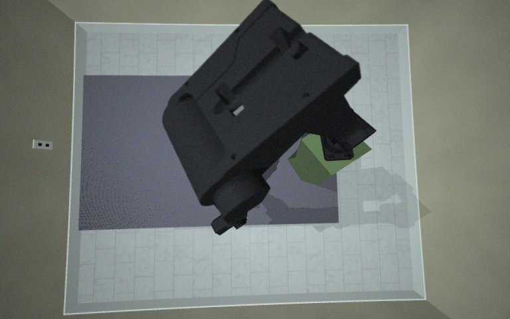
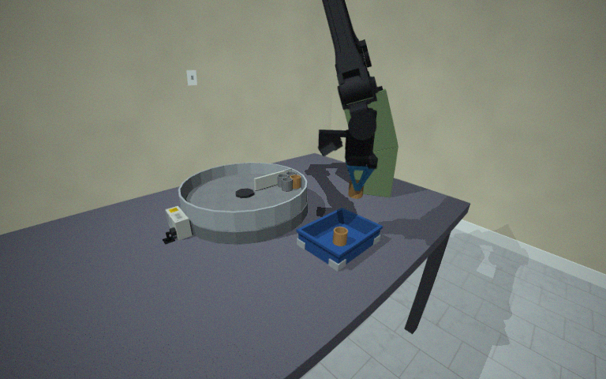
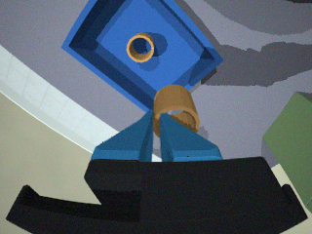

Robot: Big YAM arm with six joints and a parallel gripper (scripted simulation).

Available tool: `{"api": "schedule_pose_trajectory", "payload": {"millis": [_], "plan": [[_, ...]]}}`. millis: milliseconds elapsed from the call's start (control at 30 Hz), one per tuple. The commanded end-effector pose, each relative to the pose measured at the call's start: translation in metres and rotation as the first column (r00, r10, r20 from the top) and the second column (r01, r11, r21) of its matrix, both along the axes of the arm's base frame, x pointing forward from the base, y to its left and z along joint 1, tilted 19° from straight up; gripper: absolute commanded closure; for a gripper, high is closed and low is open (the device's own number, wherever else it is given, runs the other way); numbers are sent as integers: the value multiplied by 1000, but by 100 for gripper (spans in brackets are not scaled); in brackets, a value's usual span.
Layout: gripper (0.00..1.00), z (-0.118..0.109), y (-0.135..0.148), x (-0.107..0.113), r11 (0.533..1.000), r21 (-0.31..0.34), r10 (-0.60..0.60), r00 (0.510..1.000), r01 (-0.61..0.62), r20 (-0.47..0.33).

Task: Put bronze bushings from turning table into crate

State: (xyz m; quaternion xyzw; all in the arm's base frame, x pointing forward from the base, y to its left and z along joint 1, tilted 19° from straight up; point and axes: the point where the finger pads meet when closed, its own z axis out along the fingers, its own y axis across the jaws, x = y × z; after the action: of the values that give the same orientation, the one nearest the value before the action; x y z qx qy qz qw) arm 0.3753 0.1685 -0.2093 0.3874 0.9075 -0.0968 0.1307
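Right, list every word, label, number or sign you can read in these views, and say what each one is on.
No text can be read in any view.
Small white box beside the turning table: yellow label on top, too small and blurred to read.
Wall plate: no lettering visible.
Crate, bronze bushing in the tool, green block: no markings show.

The dark table (image 2: 133, 303) carries the turning table (image 2: 250, 219), crate (image 2: 312, 234) and green block (image 2: 384, 178).
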Motion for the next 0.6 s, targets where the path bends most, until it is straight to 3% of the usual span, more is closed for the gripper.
{"api": "schedule_pose_trajectory", "payload": {"millis": [0,133,400,567], "plan": [[100,-3,6,7,1000,8,2,1000,-2,19],[100,-13,0,16,1000,10,-1,1000,1,23],[100,-56,-15,22,1000,7,-1,1000,1,19],[100,-68,-16,22,1000,6,7,1000,-7,18]]}}
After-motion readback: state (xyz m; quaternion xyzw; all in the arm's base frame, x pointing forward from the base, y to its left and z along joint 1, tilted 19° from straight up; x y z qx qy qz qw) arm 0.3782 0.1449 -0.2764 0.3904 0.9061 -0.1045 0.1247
